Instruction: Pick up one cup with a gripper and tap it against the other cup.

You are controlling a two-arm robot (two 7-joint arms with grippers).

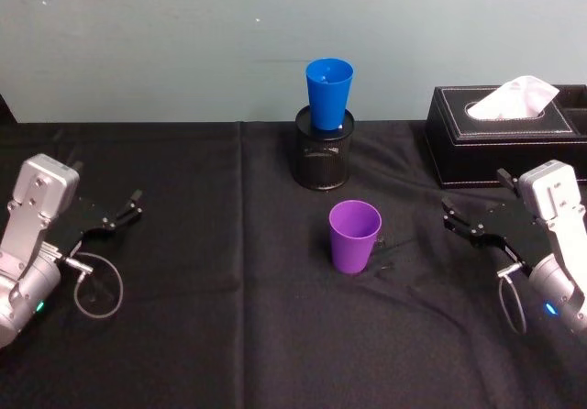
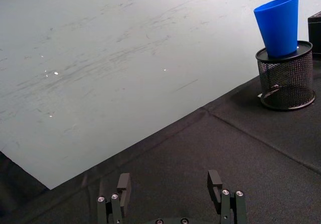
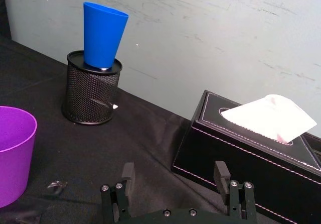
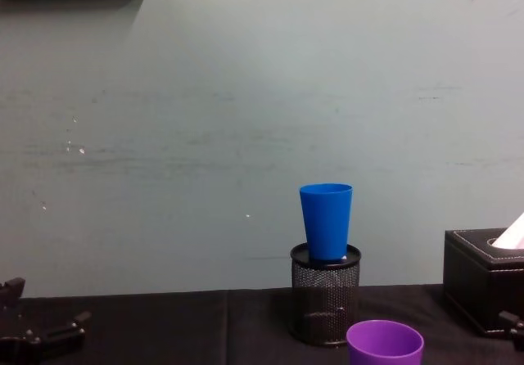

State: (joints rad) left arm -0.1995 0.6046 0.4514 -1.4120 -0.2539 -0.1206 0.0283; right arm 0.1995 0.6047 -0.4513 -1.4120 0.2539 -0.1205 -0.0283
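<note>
The purple cup (image 1: 355, 235) stands upright on the worktop (image 1: 202, 336), mouth up, with nothing touching it. It is to the left of the right claw (image 1: 448, 216), apart from it and level with its fingertips. The claw's fingers point toward the wall.

The blue cup (image 1: 328, 93) is farther from the right claw, beyond the purple cup and toward the wall. It is upright, its narrow base resting on the flat top of a black mesh holder (image 1: 323, 157). The two cups are well apart and not in contact.

Right claw: just above the black-draped worktop at the robot's right. The jaws are spread wide and hold nothing. In the right wrist view the purple cup is off to one side of the fingers, not between them. A black tissue box (image 1: 504, 138) with a white tissue standing out of its slot lies near this claw, ahead of it, against the wall.

Left claw (image 1: 134, 204): low over the worktop at the robot's left, well apart from both cups. The jaws are parted and empty.
</note>
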